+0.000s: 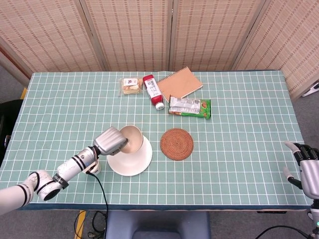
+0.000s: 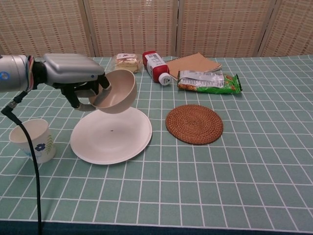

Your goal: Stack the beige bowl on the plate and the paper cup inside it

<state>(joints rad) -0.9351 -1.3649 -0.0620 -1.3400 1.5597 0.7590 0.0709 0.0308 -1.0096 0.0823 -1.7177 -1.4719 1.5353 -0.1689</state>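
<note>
My left hand [image 1: 112,141] [image 2: 73,78] grips the beige bowl [image 1: 132,138] [image 2: 115,91] by its rim and holds it tilted in the air over the white plate [image 1: 135,164] [image 2: 111,135]. The paper cup [image 2: 32,140] with a blue flower stands upright on the table left of the plate; in the head view my forearm hides most of it. My right hand [image 1: 306,167] hangs at the table's right front corner, fingers apart, holding nothing.
A round woven coaster [image 1: 177,144] [image 2: 194,124] lies right of the plate. At the back are a wrapped snack [image 1: 130,85], a red bottle on its side [image 1: 153,91], a brown notebook [image 1: 180,83] and a green packet [image 1: 190,107].
</note>
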